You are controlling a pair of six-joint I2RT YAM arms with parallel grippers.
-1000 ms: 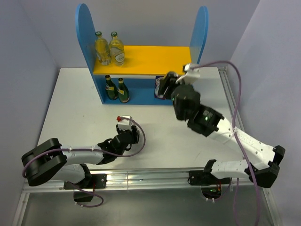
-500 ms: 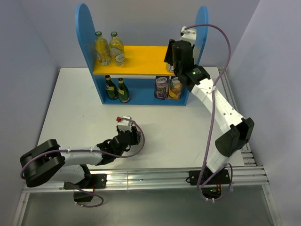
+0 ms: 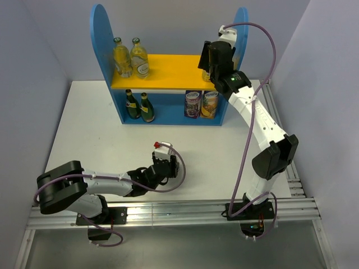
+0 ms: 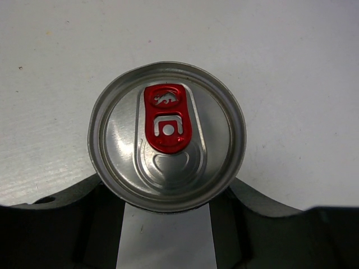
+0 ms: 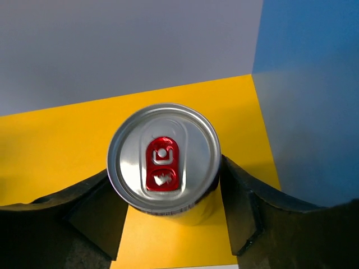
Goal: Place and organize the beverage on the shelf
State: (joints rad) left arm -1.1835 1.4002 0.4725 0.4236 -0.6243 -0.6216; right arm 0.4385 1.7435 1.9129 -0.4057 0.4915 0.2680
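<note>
The worktop [image 3: 84, 129] is seen with the shelf [image 3: 101, 33] stood at its far edge, as before.

The right arm is stretched up to the right end of the yellow upper board. One second ago it was held high in front of the shelf. Since half a second ago it has been shifted only slightly toward the right side panel. The left arm is laid low across the near worktop. Its gripper [image 3: 165, 168] has been carried to the right of its place half a second ago.

The right gripper [image 5: 168, 210] is held over the board, beside the blue side panel. Its fingers [image 5: 95, 216] are opening around the right can [image 5: 164, 157], which is kept upright, red tab up. Whether the base is touching the board cannot be told.

The left fingers [image 4: 67, 224] are closed on the left can [image 4: 166, 134], upright over the bare worktop. Whether it is lifted or resting cannot be told.

Two pale-yellow bottles [image 3: 122, 59] are stood side by side at the left end of the board. Two green bottles [image 3: 132, 105] are stood below them on the lower tier. Two fruit-printed containers [image 3: 192, 104] are set at the right of that tier. None of these has been moved.
</note>
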